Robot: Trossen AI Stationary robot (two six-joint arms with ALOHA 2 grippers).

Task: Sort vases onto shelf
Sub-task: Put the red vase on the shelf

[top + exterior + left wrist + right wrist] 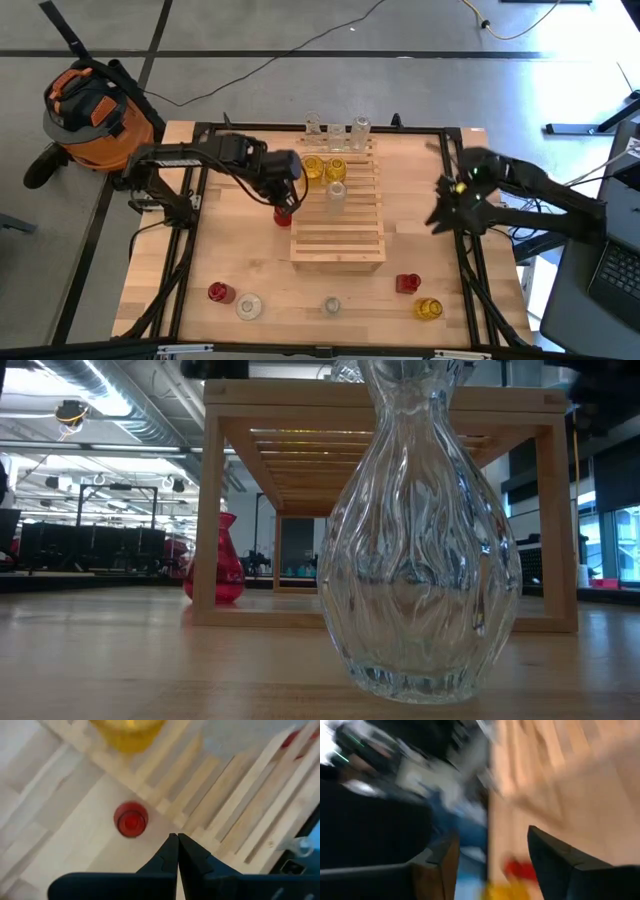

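The slatted wooden shelf point(337, 232) stands mid-table. On its far part stand three clear vases point(337, 132), two yellow vases point(324, 168) and one more clear vase point(336, 195). A red vase point(283, 215) point(131, 819) stands upright on the table against the shelf's left side. My left gripper point(287, 196) point(177, 836) hovers just above it, shut and empty. My right gripper point(438, 217) point(492, 835) is open and empty near the table's right edge. Near the front edge stand two red vases point(221, 292) point(407, 283), two clear vases point(248, 306) point(331, 306) and a yellow vase point(428, 308).
In the low view a clear vase point(420, 540) stands close to the camera and hides much of the shelf point(230, 510); the red vase point(215, 560) shows beside the shelf's leg. A black frame point(200, 130) runs around the table. An orange vacuum point(95, 115) sits on the floor beyond the far left corner.
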